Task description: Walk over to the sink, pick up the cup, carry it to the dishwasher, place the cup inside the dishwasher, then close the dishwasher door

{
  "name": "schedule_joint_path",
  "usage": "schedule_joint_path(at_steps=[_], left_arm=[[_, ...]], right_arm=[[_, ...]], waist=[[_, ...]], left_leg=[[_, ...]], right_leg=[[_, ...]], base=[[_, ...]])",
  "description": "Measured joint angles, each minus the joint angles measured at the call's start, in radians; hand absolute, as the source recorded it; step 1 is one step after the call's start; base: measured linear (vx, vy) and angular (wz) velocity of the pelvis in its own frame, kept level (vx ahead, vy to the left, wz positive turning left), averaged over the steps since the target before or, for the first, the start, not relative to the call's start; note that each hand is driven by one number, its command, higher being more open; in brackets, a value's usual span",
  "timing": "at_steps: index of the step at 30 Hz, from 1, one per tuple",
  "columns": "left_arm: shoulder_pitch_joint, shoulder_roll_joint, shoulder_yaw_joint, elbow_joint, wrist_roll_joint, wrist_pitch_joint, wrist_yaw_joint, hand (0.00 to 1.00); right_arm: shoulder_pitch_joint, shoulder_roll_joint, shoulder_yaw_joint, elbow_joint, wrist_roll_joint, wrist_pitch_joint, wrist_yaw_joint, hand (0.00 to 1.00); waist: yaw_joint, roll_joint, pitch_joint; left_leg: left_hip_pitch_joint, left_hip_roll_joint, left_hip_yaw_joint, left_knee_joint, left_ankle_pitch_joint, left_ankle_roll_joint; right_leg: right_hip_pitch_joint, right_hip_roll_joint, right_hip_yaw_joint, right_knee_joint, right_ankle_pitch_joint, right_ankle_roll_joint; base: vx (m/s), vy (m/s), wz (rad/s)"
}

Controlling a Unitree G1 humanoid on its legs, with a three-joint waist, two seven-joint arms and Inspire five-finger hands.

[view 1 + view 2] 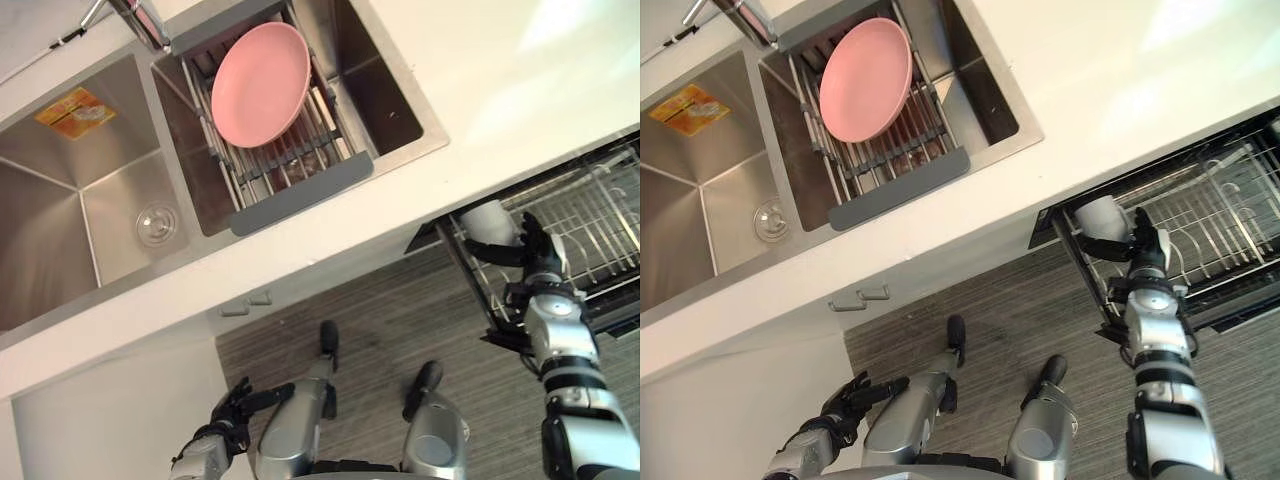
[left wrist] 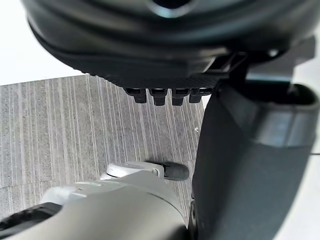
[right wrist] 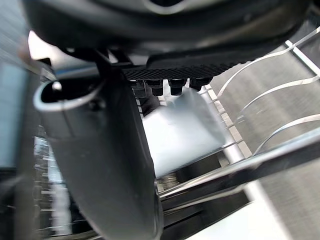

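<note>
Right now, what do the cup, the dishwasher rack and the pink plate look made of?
The cup, let go in the dishwasher rack: smooth white with a faint sheen, so glazed ceramic or plastic; I can't tell which.
The dishwasher rack: thin bright wire, so metal, likely coated or polished.
The pink plate: even matte pink with no glare, probably plastic or melamine.

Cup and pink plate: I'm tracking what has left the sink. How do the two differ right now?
The cup is whitish and small; the pink plate is broad and flat. The cup sits in the dishwasher rack, let go by the right hand; the pink plate lies untouched in the sink rack. Both are at wire racks.
</note>
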Motion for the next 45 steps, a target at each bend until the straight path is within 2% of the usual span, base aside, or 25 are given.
schedule_joint_path(at_steps=[1,5,6,8,14,20,24,25,26,28,30,32,33,34,35,36,38,39,40,41,42,45], left_arm=[[0.009,0.000,0.019,0.004,-0.010,0.007,0.007,1.00],[0.077,-0.016,0.072,0.019,-0.093,0.028,0.046,1.00],[0.097,-0.022,0.102,0.035,-0.120,0.028,0.056,1.00],[0.117,-0.030,0.122,0.047,-0.138,0.026,0.074,1.00],[0.149,-0.051,0.153,0.076,-0.173,0.005,0.090,1.00],[0.148,-0.058,0.159,0.095,-0.106,0.006,0.060,1.00],[0.146,-0.049,0.119,0.125,-0.084,0.004,0.029,1.00],[0.140,-0.037,0.087,0.144,-0.084,0.005,0.021,1.00],[0.136,-0.031,0.072,0.150,-0.083,0.006,0.021,1.00],[0.122,-0.019,0.027,0.158,-0.073,0.013,0.020,1.00],[0.120,0.009,0.007,0.159,-0.057,0.014,0.014,1.00],[0.113,0.019,0.005,0.158,-0.057,0.021,0.012,1.00],[0.097,0.025,0.002,0.158,-0.055,0.034,0.014,1.00],[0.085,0.031,-0.005,0.161,-0.054,0.041,0.014,1.00],[0.050,0.040,-0.018,0.174,-0.051,0.067,0.006,1.00],[0.042,0.042,-0.018,0.183,-0.050,0.074,0.001,1.00],[0.036,0.045,-0.014,0.190,-0.050,0.083,-0.003,1.00],[0.037,0.049,-0.014,0.185,-0.042,0.083,-0.009,1.00],[0.039,0.061,-0.011,0.177,-0.035,0.081,-0.021,1.00],[0.040,0.076,-0.006,0.174,-0.030,0.078,-0.032,1.00],[0.043,0.016,0.047,0.163,0.043,0.070,-0.058,1.00],[0.043,0.016,0.047,0.163,0.043,0.070,-0.058,1.00]], right_arm=[[0.057,0.050,-0.020,-0.086,0.019,-0.015,0.000,1.00],[0.222,0.194,-0.109,-0.298,0.068,-0.076,0.021,1.00],[0.272,0.229,-0.130,-0.355,0.087,-0.099,0.034,1.00],[0.339,0.263,-0.160,-0.433,0.143,-0.137,0.061,1.00],[0.408,0.304,-0.180,-0.607,0.433,-0.276,0.264,1.00],[0.416,0.311,-0.178,-0.769,0.512,-0.394,0.358,1.00],[0.401,0.301,-0.108,-0.754,0.573,-0.392,0.395,1.00],[0.401,0.293,-0.060,-0.724,0.585,-0.366,0.403,1.00],[0.401,0.291,-0.043,-0.711,0.585,-0.355,0.404,1.00],[0.401,0.280,-0.006,-0.669,0.583,-0.318,0.403,1.00],[0.401,0.269,0.047,-0.614,0.583,-0.282,0.394,1.00],[0.401,0.253,0.106,-0.597,0.584,-0.263,0.390,1.00],[0.402,0.251,0.139,-0.588,0.584,-0.259,0.391,1.00],[0.403,0.251,0.146,-0.588,0.584,-0.255,0.390,1.00],[0.401,0.243,0.146,-0.590,0.588,-0.252,0.385,1.00],[0.401,0.237,0.144,-0.590,0.592,-0.252,0.385,1.00],[0.404,0.220,0.139,-0.590,0.616,-0.252,0.393,1.00],[0.405,0.217,0.133,-0.593,0.615,-0.253,0.395,1.00],[0.405,0.217,0.132,-0.601,0.615,-0.253,0.396,1.00],[0.405,0.217,0.132,-0.604,0.615,-0.254,0.401,1.00],[0.443,0.211,0.076,-0.623,0.615,-0.257,0.425,1.00],[0.443,0.211,0.076,-0.623,0.615,-0.257,0.425,1.00]], waist=[[-0.001,-0.024,-0.014],[-0.018,-0.091,-0.081],[-0.030,-0.104,-0.103],[-0.042,-0.116,-0.133],[-0.060,-0.109,-0.194],[-0.055,-0.102,-0.212],[-0.032,-0.103,-0.234],[-0.031,-0.110,-0.243],[-0.031,-0.109,-0.247],[-0.031,-0.102,-0.252],[-0.024,-0.129,-0.259],[-0.009,-0.142,-0.261],[-0.009,-0.143,-0.259],[-0.012,-0.143,-0.259],[-0.027,-0.144,-0.258],[-0.027,-0.146,-0.257],[-0.027,-0.147,-0.254],[-0.026,-0.158,-0.253],[-0.023,-0.189,-0.253],[-0.019,-0.211,-0.250],[-0.027,-0.114,-0.244],[-0.027,-0.114,-0.244]], left_leg=[[0.024,0.012,0.052,0.000,-0.014,0.009],[0.094,0.029,0.126,0.003,-0.048,0.001],[0.117,0.036,0.139,0.006,-0.057,-0.008],[0.149,0.046,0.161,0.009,-0.068,-0.015],[0.203,0.079,0.178,0.021,-0.096,-0.036],[0.188,0.052,0.137,0.016,-0.103,-0.026],[0.211,0.011,0.161,-0.004,-0.111,-0.009],[0.219,-0.009,0.159,-0.004,-0.120,0.003],[0.222,-0.016,0.157,-0.004,-0.125,0.010],[0.226,-0.028,0.132,-0.004,-0.135,0.024],[0.246,-0.047,0.104,-0.003,-0.135,0.035],[0.268,-0.052,0.064,0.001,-0.136,0.047],[0.261,-0.040,0.016,0.017,-0.137,0.061],[0.246,-0.027,-0.012,0.032,-0.138,0.063],[0.195,0.002,-0.104,0.065,-0.142,0.061],[0.188,0.007,-0.124,0.067,-0.145,0.056],[0.175,0.011,-0.170,0.093,-0.156,0.047],[0.158,-0.001,-0.188,0.136,-0.182,0.032],[0.148,-0.027,-0.198,0.176,-0.213,0.019],[0.146,-0.047,-0.197,0.199,-0.230,0.012],[0.155,0.041,-0.142,0.322,-0.369,-0.011],[0.155,0.041,-0.142,0.322,-0.369,-0.011]], right_leg=[[0.015,0.009,0.020,-0.013,0.002,0.001],[0.065,0.030,0.075,-0.061,0.007,0.005],[0.089,0.040,0.087,-0.083,0.013,0.005],[0.122,0.051,0.104,-0.114,0.019,0.003],[0.195,0.089,0.114,-0.171,0.024,-0.002],[0.234,0.063,0.031,-0.178,0.026,0.004],[0.238,0.013,0.035,-0.150,0.017,0.033],[0.226,-0.013,0.035,-0.092,0.000,0.046],[0.215,-0.028,0.036,-0.055,-0.007,0.047],[0.150,-0.075,0.050,0.120,-0.014,0.041],[0.049,-0.129,0.132,0.373,0.017,-0.082],[0.012,-0.127,0.207,0.473,0.069,-0.140],[-0.008,-0.069,0.272,0.494,-0.027,-0.105],[-0.014,-0.020,0.299,0.480,-0.078,-0.092],[-0.052,0.107,0.339,0.401,-0.159,-0.088],[-0.067,0.131,0.342,0.369,-0.163,-0.089],[-0.101,0.174,0.383,0.262,-0.159,-0.084],[-0.097,0.184,0.419,0.157,-0.124,-0.079],[-0.089,0.165,0.440,0.084,-0.058,-0.084],[-0.086,0.147,0.453,0.071,0.008,-0.061],[0.048,0.215,0.421,-0.055,0.030,-0.089],[0.048,0.215,0.421,-0.055,0.030,-0.089]], base=[[-0.01,-0.058,-0.45],[0.06,-0.054,-0.51],[0.12,-0.066,-0.45],[0.13,-0.066,-0.39],[0.07,-0.068,-0.15],[0.00,0.010,0.38],[0.03,0.100,0.07],[0.04,0.110,0.08],[0.05,0.144,0.28],[0.02,0.102,0.43],[0.06,0.097,0.59],[0.14,0.024,0.54],[0.14,-0.021,0.70],[0.13,-0.099,1.35],[0.08,-0.111,1.25],[0.08,-0.122,1.20],[0.07,-0.144,0.84],[0.06,-0.185,0.97],[0.04,-0.172,0.73],[0.02,-0.098,0.38],[0.01,-0.053,0.14],[0.00,0.000,0.00]])
